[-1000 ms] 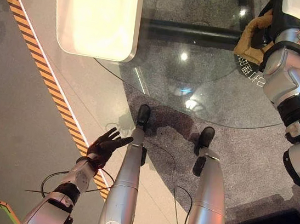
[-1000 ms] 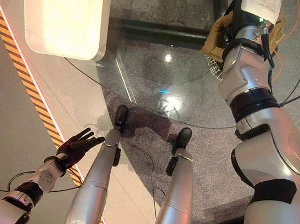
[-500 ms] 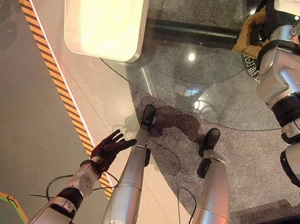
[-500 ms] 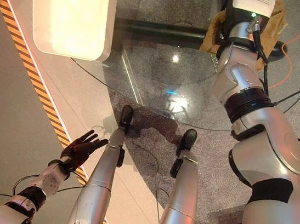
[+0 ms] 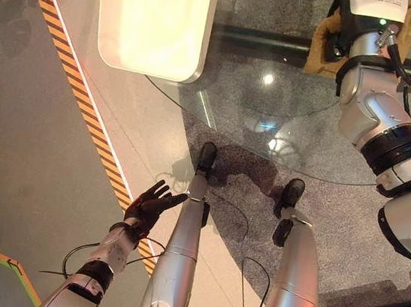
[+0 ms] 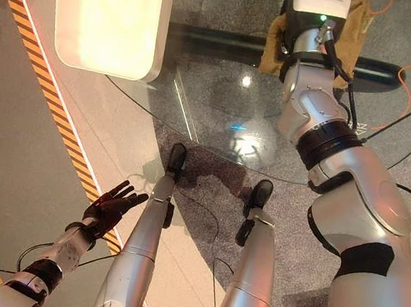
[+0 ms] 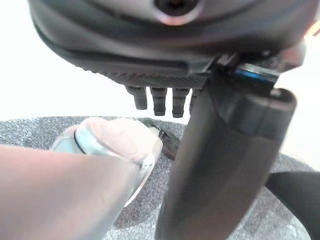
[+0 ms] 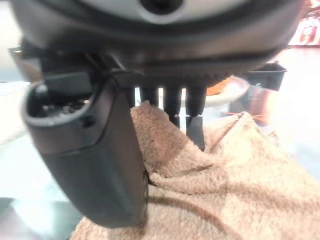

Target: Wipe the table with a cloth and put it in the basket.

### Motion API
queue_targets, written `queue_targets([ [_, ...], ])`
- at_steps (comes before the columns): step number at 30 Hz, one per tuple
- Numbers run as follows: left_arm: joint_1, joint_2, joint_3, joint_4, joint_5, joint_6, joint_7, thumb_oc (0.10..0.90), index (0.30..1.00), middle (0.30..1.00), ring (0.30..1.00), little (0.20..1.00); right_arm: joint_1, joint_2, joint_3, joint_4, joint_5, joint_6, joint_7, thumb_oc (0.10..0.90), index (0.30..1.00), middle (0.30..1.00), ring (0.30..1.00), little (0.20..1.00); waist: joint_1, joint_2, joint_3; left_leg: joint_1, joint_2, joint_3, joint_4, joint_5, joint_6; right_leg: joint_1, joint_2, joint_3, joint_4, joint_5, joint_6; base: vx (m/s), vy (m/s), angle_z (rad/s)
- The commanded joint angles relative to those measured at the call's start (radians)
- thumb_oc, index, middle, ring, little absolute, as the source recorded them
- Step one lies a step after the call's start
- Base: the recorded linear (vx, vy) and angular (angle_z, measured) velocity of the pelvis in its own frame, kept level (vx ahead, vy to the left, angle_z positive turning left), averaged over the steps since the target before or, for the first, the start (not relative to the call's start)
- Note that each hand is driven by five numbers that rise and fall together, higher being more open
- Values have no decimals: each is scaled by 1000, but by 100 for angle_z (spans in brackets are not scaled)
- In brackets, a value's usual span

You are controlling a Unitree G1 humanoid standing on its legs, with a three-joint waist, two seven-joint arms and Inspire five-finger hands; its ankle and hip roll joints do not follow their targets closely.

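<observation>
One soft cloth (image 8: 220, 185) under your right hand (image 8: 165, 107), far across the glass table (image 5: 270, 124)

You see tan terry, light and limp, bunched on the table with the right hand's fingers pressed into a raised fold; whether they pinch it you cannot tell. Expect it to slide easily on glass and sag when lifted, so grip that thick fold. Your left hand (image 5: 149, 205) hangs relaxed, fingers spread, well off the table's near edge.

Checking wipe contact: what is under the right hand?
The tan cloth lies bunched under the right hand on the glass table. Its fingers press into the folds; their tips and the glass beneath are covered.
</observation>
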Motion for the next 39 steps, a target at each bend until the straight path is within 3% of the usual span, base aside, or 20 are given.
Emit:
queue_targets([
  [1, 16, 46, -16, 20, 16, -18, -7, 800, 900, 900, 900, 900, -134, 154, 12, -181, -63, -133, -35, 100, 300, 300, 300, 200, 40, -49, 4, 9, -190, 80, 54, -85, 173, 61, 80, -66, -167, 82, -19, -5, -8, 3],
  [4, 19, 44, -17, 18, 16, -23, -3, 800, 900, 900, 900, 900, -128, 161, 10, -198, -80, -144, -28, 100, 300, 300, 300, 200, 41, -50, 4, 11, -190, 79, 51, -84, 174, 63, 80, -68, -169, 83, -18, -29, -1, 4],
  [5, 7, 45, -13, 14, 18, -23, 0, 800, 900, 900, 900, 900, -138, 159, 8, -204, -85, -148, -25, 100, 300, 300, 300, 200, 43, -49, 4, -16, -188, 78, 42, -48, 176, 42, 80, -81, -186, 118, -25, -72, 11, 3],
  [17, 5, 46, -5, 25, 22, -27, -17, 800, 900, 900, 900, 900, -116, 174, -4, -241, -111, -194, -18, 100, 300, 300, 300, 200, 45, -49, 4, -11, -191, 77, 40, -49, 179, 48, 77, -85, -190, 116, -24, -7, 2, 1],
  [25, 5, 45, -6, 28, 21, -28, -14, 800, 900, 900, 900, 900, -99, 180, -9, -264, -132, -189, -5, 100, 300, 300, 300, 200, 45, -49, 4, -15, -193, 74, 43, -49, 180, 44, 76, -86, -186, 117, -23, 0, 0, 0],
  [29, 2, 48, -3, 34, 17, -28, -22, 800, 900, 900, 900, 900, -95, 179, -6, -261, -145, -156, -8, 100, 300, 300, 300, 200, 44, -48, 4, -14, -191, 74, 42, -49, 180, 44, 78, -83, -185, 115, -23, 17, -3, 0],
  [30, 13, 47, -8, 36, 17, -26, -23, 800, 900, 900, 900, 900, -82, 181, -4, -258, -144, -141, -11, 100, 300, 300, 300, 200, 43, -50, 4, 15, -193, 75, 50, -85, 179, 67, 77, -70, -170, 80, -15, 0, 0, 0],
  [31, 1, 50, -3, 35, 17, -26, -23, 800, 900, 900, 900, 900, -95, 178, -4, -258, -147, -134, -13, 100, 300, 300, 300, 200, 44, -48, 4, -13, -191, 75, 42, -50, 181, 45, 76, -83, -185, 114, -23, 0, 0, 0],
  [33, -5, 56, -6, 39, 11, -23, -23, 800, 900, 900, 900, 900, -104, 174, 0, -245, -144, -94, -24, 100, 300, 300, 300, 200, 44, -49, 4, -15, -190, 76, 43, -50, 180, 45, 76, -83, -185, 114, -23, -2, -6, 3],
  [34, 5, 58, -13, 40, 7, -18, -22, 800, 900, 900, 900, 900, -99, 170, 5, -231, -136, -52, -36, 100, 300, 300, 300, 200, 43, -52, 4, 16, -192, 77, 51, -86, 178, 71, 77, -70, -170, 79, -15, 62, -28, 4],
  [39, 1, 68, -17, 41, 1, -13, -23, 800, 900, 900, 900, 900, -144, 138, 33, -114, -72, 17, -111, 100, 300, 300, 300, 200, 48, -56, 4, 10, -187, 77, 57, -90, 175, 71, 73, -75, -172, 82, -14, 9, -17, 5],
])
